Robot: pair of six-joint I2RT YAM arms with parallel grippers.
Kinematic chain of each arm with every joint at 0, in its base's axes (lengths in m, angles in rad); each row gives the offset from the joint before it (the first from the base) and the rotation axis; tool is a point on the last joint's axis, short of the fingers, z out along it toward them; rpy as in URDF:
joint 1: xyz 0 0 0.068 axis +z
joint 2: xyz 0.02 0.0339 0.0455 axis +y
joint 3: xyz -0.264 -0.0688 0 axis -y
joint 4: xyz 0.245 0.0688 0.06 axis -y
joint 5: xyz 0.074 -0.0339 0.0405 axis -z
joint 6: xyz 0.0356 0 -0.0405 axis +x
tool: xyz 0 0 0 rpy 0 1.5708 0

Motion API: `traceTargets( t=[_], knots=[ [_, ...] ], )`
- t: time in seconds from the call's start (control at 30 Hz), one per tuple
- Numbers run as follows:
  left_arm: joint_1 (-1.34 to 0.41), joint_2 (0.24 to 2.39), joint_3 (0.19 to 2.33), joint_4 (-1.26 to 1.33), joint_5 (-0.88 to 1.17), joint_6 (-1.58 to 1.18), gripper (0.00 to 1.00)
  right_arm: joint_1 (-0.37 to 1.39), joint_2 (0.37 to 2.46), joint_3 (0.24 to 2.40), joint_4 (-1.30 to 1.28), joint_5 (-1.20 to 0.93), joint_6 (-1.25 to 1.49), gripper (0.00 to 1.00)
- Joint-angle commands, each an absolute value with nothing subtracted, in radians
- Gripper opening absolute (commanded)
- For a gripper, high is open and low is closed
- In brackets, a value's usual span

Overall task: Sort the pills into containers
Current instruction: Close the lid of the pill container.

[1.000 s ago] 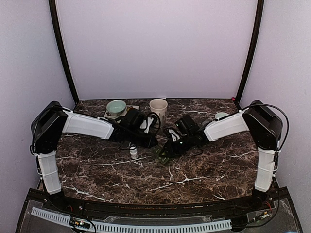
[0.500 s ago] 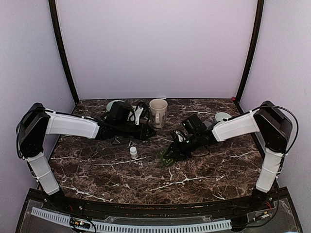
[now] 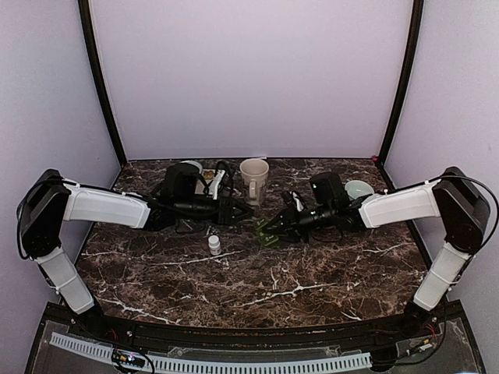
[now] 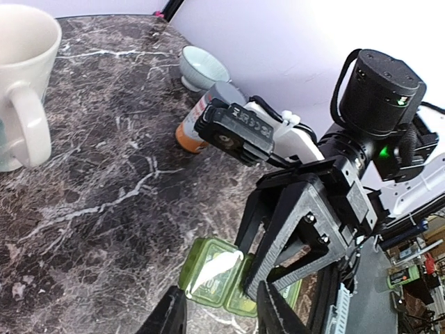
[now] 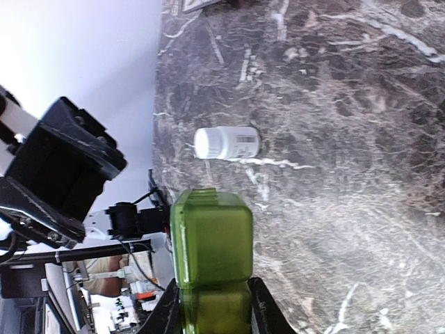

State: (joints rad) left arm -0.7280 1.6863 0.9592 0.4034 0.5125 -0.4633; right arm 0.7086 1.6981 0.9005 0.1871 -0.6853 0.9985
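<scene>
Pill box (image 5: 212,236) gripped by right gripper (image 5: 213,309); left gripper (image 4: 221,296) stands open

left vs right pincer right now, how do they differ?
The right pincer is shut on the green pill box; the left pincer is open and empty. In the top view the right pincer points leftward, the left pincer rightward. Both are black, facing each other.
</scene>
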Motion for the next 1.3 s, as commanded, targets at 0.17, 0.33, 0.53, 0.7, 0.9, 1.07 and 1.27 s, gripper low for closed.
traceTargets(
  t=[0.17, 0.33, 0.53, 0.7, 0.9, 1.07, 1.27],
  knots=[
    [-0.719, 1.625, 0.901, 0.574, 0.643, -0.553, 0.4, 0.703, 1.62, 0.83, 0.503, -0.749, 1.188, 0.0],
    [-0.719, 1.622, 0.886, 0.618, 0.673, -0.581, 0.42, 0.703, 1.605, 0.806, 0.585, -0.75, 1.244, 0.01],
    [-0.719, 1.635, 0.885, 0.662, 0.723, -0.613, 0.42, 0.703, 1.605, 0.792, 0.651, -0.755, 1.286, 0.01],
    [-0.718, 1.653, 0.89, 0.681, 0.763, -0.629, 0.43, 0.704, 1.613, 0.788, 0.698, -0.759, 1.311, 0.02],
    [-0.719, 1.673, 0.898, 0.702, 0.781, -0.645, 0.43, 0.704, 1.623, 0.786, 0.744, -0.775, 1.338, 0.02],
    [-0.718, 1.693, 0.915, 0.71, 0.792, -0.658, 0.42, 0.708, 1.629, 0.785, 0.761, -0.787, 1.347, 0.03],
    [-0.718, 1.715, 0.937, 0.723, 0.811, -0.677, 0.42, 0.718, 1.64, 0.787, 0.789, -0.799, 1.358, 0.04]
  ],
)
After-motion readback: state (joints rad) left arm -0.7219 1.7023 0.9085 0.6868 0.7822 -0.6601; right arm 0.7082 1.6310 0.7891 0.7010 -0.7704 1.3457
